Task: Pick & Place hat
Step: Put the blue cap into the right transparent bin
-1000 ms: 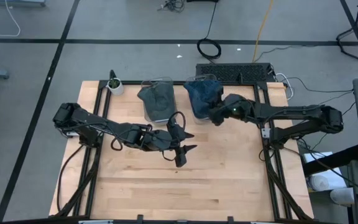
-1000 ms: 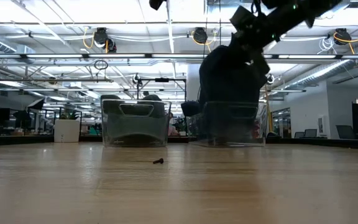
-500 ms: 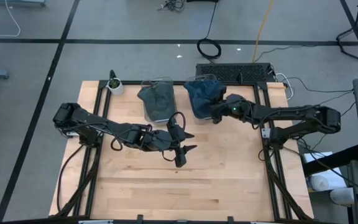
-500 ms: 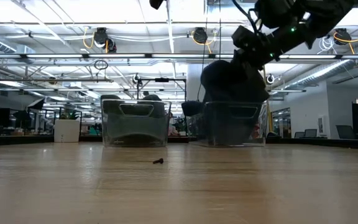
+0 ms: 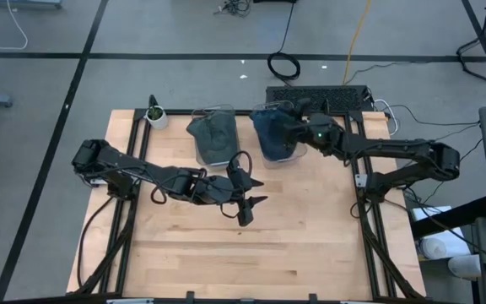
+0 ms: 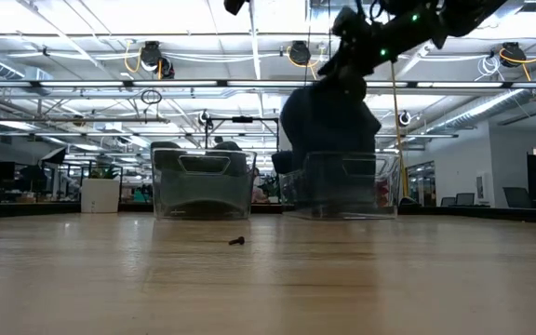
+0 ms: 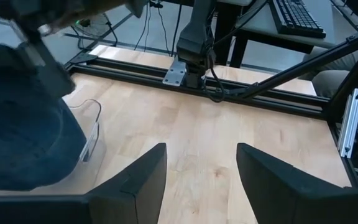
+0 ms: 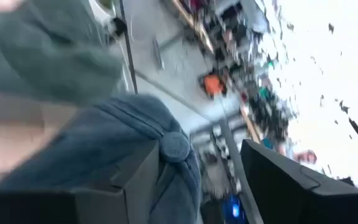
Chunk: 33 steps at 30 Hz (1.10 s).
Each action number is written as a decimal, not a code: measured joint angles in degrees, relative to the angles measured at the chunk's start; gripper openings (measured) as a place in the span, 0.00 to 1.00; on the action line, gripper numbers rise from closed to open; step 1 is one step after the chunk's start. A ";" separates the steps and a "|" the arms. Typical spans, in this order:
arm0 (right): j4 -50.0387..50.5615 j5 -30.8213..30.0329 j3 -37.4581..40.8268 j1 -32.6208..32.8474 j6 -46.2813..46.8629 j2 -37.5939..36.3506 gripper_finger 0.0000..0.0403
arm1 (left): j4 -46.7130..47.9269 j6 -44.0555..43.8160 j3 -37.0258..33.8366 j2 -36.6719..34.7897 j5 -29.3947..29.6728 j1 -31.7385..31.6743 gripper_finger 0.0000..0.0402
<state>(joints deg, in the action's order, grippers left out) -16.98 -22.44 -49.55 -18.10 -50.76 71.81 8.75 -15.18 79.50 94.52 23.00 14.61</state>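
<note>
right gripper (image 5: 298, 128) reaches to worktop's far edge, fingers releasing blue hat (image 5: 272, 133) over clear bin (image 6: 342, 186) | left gripper (image 5: 247, 198) mid-worktop, fingers spread | low view alone shows hat hanging above bin

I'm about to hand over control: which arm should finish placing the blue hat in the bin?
Right. The right gripper sits at the blue hat above the right clear bin. The left gripper waits open mid-table, away from both bins.
</note>
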 joint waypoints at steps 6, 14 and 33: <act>-1.14 -4.65 0.31 -3.15 3.95 0.50 0.58 | 0.14 0.00 0.00 0.00 0.00 -0.35 0.49; 1.72 -0.43 0.31 -4.26 15.42 0.63 0.60 | 0.40 1.57 0.00 0.00 0.00 -0.50 0.51; -5.61 5.83 0.31 -5.75 22.47 0.23 0.54 | 0.80 1.80 0.00 0.00 0.00 -0.50 0.50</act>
<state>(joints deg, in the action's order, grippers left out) -22.59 -16.60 -49.23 -23.85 -28.29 72.04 9.55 -13.37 79.50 94.52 23.00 14.11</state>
